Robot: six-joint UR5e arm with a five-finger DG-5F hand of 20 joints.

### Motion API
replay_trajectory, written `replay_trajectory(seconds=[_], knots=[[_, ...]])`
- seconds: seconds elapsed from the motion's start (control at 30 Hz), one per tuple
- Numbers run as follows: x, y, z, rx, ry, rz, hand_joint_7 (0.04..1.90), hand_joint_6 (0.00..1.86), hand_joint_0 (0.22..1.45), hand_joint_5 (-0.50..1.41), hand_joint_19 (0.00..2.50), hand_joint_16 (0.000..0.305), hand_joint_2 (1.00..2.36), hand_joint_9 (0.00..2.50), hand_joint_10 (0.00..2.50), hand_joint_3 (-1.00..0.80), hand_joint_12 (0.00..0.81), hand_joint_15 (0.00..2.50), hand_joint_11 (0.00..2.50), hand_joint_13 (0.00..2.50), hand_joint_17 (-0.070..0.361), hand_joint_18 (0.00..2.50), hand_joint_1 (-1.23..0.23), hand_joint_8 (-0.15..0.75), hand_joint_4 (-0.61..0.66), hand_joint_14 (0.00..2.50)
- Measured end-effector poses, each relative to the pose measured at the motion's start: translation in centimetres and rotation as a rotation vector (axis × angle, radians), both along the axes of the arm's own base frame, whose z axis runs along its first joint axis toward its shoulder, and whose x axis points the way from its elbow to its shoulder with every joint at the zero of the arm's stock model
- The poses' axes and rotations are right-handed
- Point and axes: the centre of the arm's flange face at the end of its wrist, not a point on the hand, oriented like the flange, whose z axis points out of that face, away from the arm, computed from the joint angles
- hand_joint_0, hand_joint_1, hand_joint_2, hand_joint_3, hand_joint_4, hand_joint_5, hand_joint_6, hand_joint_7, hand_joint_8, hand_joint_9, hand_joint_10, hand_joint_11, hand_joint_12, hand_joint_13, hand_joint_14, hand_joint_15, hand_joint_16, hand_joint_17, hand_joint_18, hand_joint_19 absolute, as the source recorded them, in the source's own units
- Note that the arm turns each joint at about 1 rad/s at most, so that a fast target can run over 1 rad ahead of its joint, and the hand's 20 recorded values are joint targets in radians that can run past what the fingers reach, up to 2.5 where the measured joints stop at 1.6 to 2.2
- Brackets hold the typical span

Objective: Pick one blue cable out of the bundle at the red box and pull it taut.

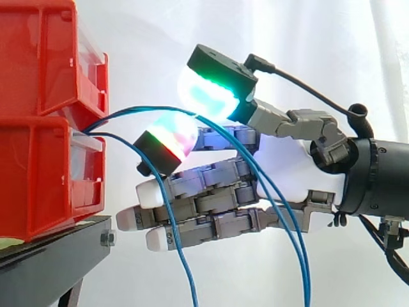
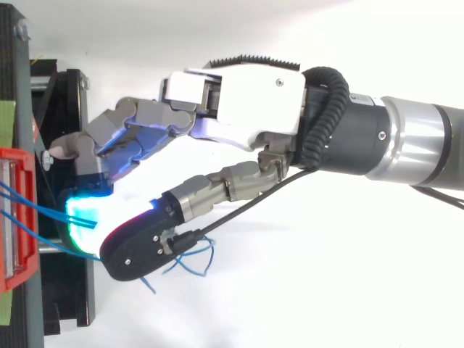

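The arm [image 2: 417,145] reaches in level from the right, and the robot hand [image 1: 287,160] points at the stacked red bins [image 1: 45,179]. The bins stand at the near edge of the black stand [image 1: 57,256]. The thumb's pad [image 1: 208,96] glows green and cyan on top. One bent finger's pad [image 1: 171,137] glows red and green right under it. The two are clamped on a blue cable [image 1: 137,110] just short of the bins. The other fingers lie straight below, with their white fingertips [image 1: 150,192] close to the lower bin's front.

From the side, the pinched cable leaves the gap between the two bins and arcs gently to the pads, not tight. From there it falls across the palm towards the floor. A second blue cable [image 1: 182,262] drops from the same gap, crossing in front of the straight fingers.

From above, the back of the robot hand [image 2: 254,94] leaves the pinch itself in view. Two cables can be seen running from the bin's rim [image 2: 14,217] into the cyan glow, and loose blue loops [image 2: 192,264] hang beside the thumb. A white curtain [image 1: 319,51] hangs behind it all.
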Motion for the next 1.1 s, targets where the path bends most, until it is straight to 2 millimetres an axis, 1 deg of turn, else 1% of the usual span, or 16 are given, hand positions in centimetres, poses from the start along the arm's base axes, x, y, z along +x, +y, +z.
replay_trajectory(seconds=[0.13,0.2,0.33,0.43,0.53,0.57,0.67,0.9,1.0,1.1], knots=[[0.0,0.0,-0.01,0.0,0.0,0.002,1.02,0.91,0.63,-0.15,0.13,0.052,1.01,0.81,0.01,-0.26,0.363,0.12,0.54,0.39,0.117,0.45,-0.8,0.365,0.08,0.0],[0.0,0.0,-0.02,0.001,0.0,0.002,1.08,0.91,0.66,-0.16,0.12,0.052,1.02,0.81,0.01,-0.22,0.364,0.11,0.56,0.4,0.117,0.46,-0.85,0.361,0.02,0.01],[0.0,-0.01,-0.01,0.002,0.0,0.002,1.06,0.93,0.7,-0.16,0.1,0.052,1.02,0.81,0.01,-0.22,0.361,0.11,0.56,0.4,0.116,0.47,-0.87,0.355,-0.06,0.0],[0.0,-0.02,0.02,0.002,0.0,0.001,1.05,0.93,0.7,-0.16,0.11,0.052,1.01,0.89,0.01,-0.25,0.36,0.11,0.72,0.4,0.116,0.47,-0.86,0.352,-0.08,0.0],[0.0,-0.02,0.0,0.003,0.0,0.001,1.03,0.93,0.7,-0.17,0.11,0.052,1.01,1.0,0.01,-0.26,0.359,0.12,0.94,0.42,0.116,0.47,-0.85,0.354,-0.09,0.0],[0.0,-0.02,0.0,0.003,0.0,0.001,1.02,0.93,0.7,-0.17,0.11,0.052,1.01,1.03,0.01,-0.26,0.358,0.13,1.04,0.43,0.116,0.47,-0.85,0.359,-0.1,0.0],[0.0,-0.01,0.01,0.003,0.0,0.001,1.02,0.93,0.71,-0.17,0.1,0.051,1.01,1.09,0.01,-0.27,0.36,0.13,1.18,0.44,0.116,0.47,-0.85,0.354,-0.11,0.0],[0.0,-0.01,0.03,0.005,-0.001,0.001,1.01,0.93,0.71,-0.17,0.1,0.051,1.01,1.15,0.01,-0.29,0.358,0.16,1.36,0.47,0.115,0.47,-0.86,0.346,-0.13,0.01],[0.0,-0.01,0.02,0.007,-0.001,0.001,1.0,0.93,0.71,-0.17,0.1,0.051,1.01,1.17,0.11,-0.3,0.359,0.17,1.35,0.49,0.115,0.46,-0.86,0.34,-0.13,0.01],[0.02,-0.02,0.06,0.007,-0.002,0.001,0.98,0.93,0.71,-0.17,0.1,0.051,1.01,1.16,0.11,-0.31,0.359,0.18,1.34,0.49,0.115,0.46,-0.86,0.34,-0.13,0.01]])
